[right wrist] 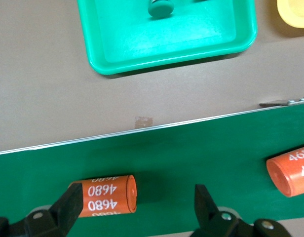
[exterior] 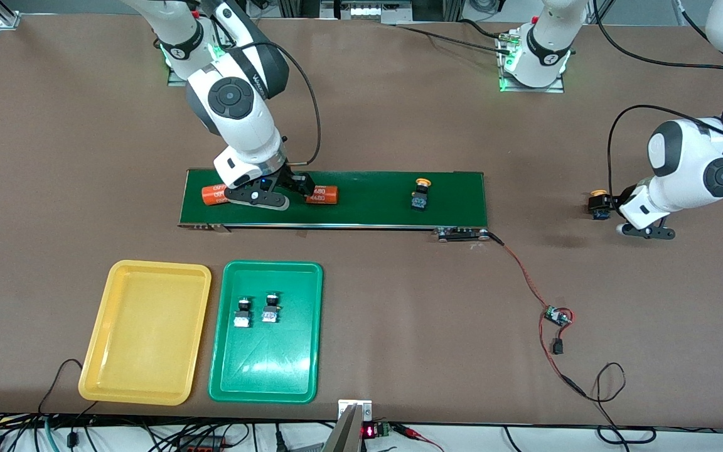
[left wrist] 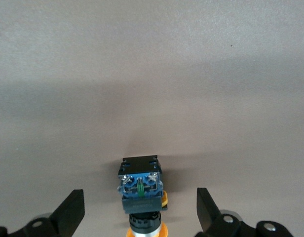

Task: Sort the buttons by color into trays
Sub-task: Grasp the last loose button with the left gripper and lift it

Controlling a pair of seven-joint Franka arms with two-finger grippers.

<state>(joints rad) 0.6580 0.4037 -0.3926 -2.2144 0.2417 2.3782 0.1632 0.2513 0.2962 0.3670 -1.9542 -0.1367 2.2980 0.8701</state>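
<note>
Both green buttons (exterior: 256, 309) lay in the green tray (exterior: 299, 376), lower left of frame; the yellow tray (exterior: 142, 383) held nothing. One yellow button (exterior: 421, 194) sat on the belt (exterior: 368, 210); another (exterior: 599, 204) lay on the table at mid-right between the left gripper's (left wrist: 141, 210) spread fingers. The right gripper (right wrist: 137, 202) hovered spread over the belt

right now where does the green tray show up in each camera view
Front view: the green tray lies low in the picture beside the yellow tray, holding two green buttons.
Left wrist view: not in it.
Right wrist view: one end of the tray shows at the top edge.
Shared landmark: the conveyor belt, in the front and right wrist views.
</note>
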